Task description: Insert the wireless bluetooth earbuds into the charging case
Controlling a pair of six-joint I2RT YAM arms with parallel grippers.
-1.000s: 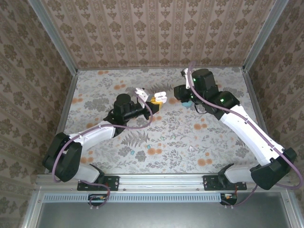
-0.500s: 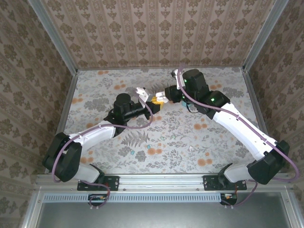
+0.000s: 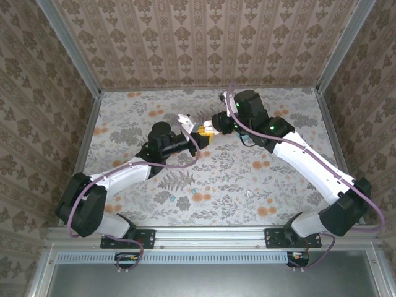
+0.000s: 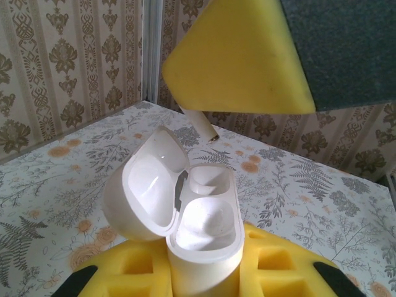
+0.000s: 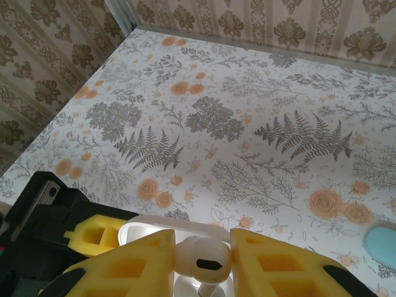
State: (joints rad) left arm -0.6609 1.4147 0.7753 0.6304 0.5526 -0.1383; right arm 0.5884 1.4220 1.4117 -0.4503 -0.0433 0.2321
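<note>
Left gripper (image 4: 204,275) clamps the open charging case (image 4: 201,216) by its base; directly above it, right gripper (image 5: 202,267) pinches a white earbud (image 5: 201,257), stem angled down toward the case

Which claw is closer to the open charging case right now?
Left. The left claw grips the charging case between its yellow pads, lid open. The right claw sits just above the case, pinching a white earbud with its stem pointing down.
</note>
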